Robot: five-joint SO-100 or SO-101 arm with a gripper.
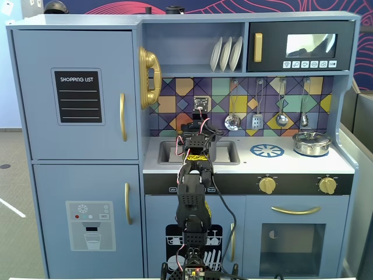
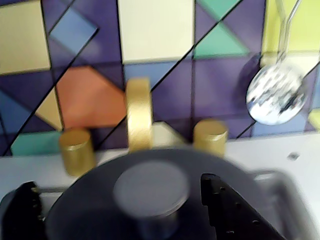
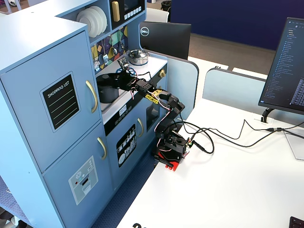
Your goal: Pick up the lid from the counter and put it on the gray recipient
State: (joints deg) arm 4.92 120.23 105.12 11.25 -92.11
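**Lid between the fingers over the sink end of the counter**

Nearest the wrist camera, the two black gripper fingers (image 2: 235,210) run off the bottom edge, one at the lower left corner, one right of centre. Between them lies the flat round dark gray matte lid (image 2: 150,200), blurred, its central knob facing the lens; its lower part is cut off. The gripper (image 2: 125,210) appears open, with the fingers on either side of the lid's knob but not gripping it. Whether the matte dark gray cylindrical pot (image 3: 108,88) sits directly under the lid cannot be told here.

Behind the lid stand a gold toy tap (image 2: 138,112) and two gold knobs, then the coloured tile backsplash (image 2: 155,30) and a shiny hanging ladle (image 2: 276,95).

In a fixed view from the front, the black jointed arm (image 1: 192,198) rises from its base and reaches forward over the white counter (image 1: 291,166), covering the sink recess; lid and pot are hidden behind it. The small shiny steel pot (image 1: 312,143) stands near the counter's right rear corner, beside the printed blue burner ring (image 1: 267,150).

The side fixed view alone shows the gray pot at the counter's left end, with the arm (image 3: 159,102) stretched horizontally to it.
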